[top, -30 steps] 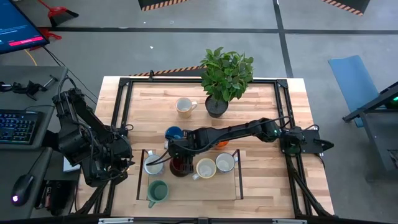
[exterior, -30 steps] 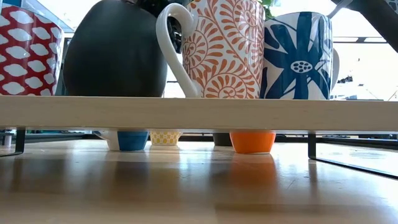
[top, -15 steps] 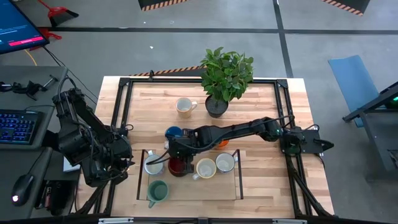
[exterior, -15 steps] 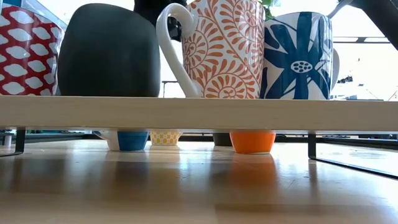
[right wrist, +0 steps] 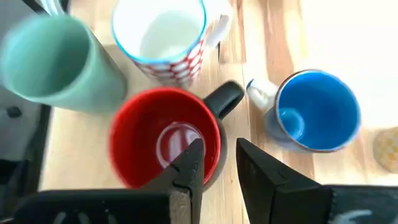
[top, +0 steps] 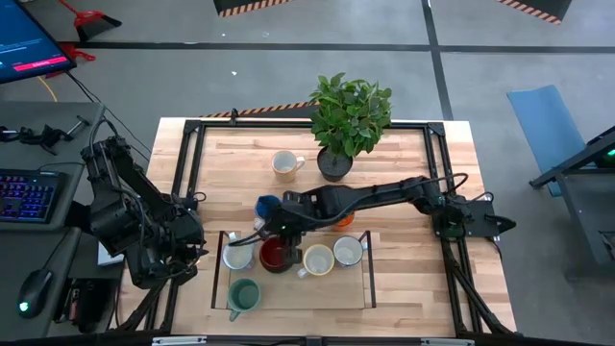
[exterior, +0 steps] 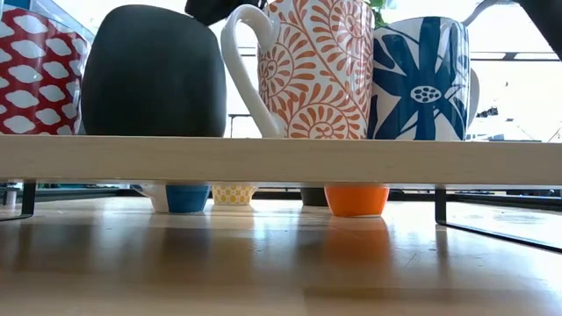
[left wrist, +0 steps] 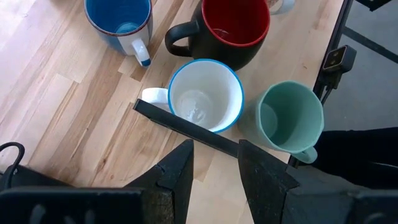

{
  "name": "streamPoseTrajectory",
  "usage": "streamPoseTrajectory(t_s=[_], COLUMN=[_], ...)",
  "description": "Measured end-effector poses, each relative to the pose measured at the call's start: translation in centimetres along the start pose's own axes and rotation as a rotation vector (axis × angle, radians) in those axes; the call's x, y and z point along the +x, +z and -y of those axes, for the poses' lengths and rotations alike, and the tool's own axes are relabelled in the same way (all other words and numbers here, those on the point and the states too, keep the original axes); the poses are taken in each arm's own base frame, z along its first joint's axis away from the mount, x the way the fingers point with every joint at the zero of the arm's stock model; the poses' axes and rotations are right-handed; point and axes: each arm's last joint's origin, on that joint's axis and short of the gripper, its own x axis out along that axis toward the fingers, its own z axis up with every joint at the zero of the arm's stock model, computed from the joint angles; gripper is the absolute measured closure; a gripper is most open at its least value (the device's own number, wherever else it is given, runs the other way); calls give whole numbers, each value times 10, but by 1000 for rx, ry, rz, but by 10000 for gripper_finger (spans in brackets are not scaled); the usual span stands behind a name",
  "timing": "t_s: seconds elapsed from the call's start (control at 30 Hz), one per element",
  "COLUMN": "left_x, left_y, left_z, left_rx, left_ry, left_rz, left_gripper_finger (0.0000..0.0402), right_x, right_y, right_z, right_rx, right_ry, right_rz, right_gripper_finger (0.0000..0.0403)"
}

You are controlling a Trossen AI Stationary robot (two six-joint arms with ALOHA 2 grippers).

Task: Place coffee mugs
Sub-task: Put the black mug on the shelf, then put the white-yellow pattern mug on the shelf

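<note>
hovering over the dark red mug [top: 274, 255], the right gripper [top: 281, 227] is stretched out across the middle of the table, and in its wrist view the two fingers [right wrist: 189, 168] sit a little apart above the red inside of that mug with nothing between them, so it looks released, not grasping anything. the dark red mug stands on the raised wooden tray [top: 356, 288] at the near side of the table, in a row with a red-and-white patterned mug [top: 237, 257] on its left and an orange-patterned mug [top: 318, 259] and a blue-flower mug [top: 348, 251] on its right. the teal green mug [top: 243, 295] is also on the tray, closer to the near edge. off the tray, the blue mug [top: 268, 206] sits on the table just beside the right gripper, the orange mug [exterior: 356, 199] is mostly hidden under that arm from above, and a cream mug [top: 284, 164] stands further back, near the potted plant [top: 349, 115]. the left gripper [left wrist: 214, 163] waits at the left side by the tray's corner, fingers apart and empty, looking down at the patterned and teal mugs
</note>
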Motion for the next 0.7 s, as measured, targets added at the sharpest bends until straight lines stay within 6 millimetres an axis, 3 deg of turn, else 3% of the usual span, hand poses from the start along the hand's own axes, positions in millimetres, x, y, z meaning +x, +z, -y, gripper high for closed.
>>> streamPoseTrajectory(t_s=[0.17, 0.33, 0.47, 0.7], left_x=[0, 0, 0, 8], left_y=[0, 2, 10, 47], left_z=[0, 0, -2, -13], left_rx=[13, 83, 115, 55], left_ry=[0, 13, 74, 338], left_rz=[0, 52, 251, 714], left_gripper_finger=[289, 289, 289, 289], right_x=[-45, -99, -136, -180], right_y=[3, -17, -41, -68], right_z=[0, 5, 11, 1], right_rx=[20, 18, 74, 62], right_ry=[22, -9, -55, -89], right_rz=[56, -63, -227, -181], right_gripper_finger=[331, 331, 331, 331])
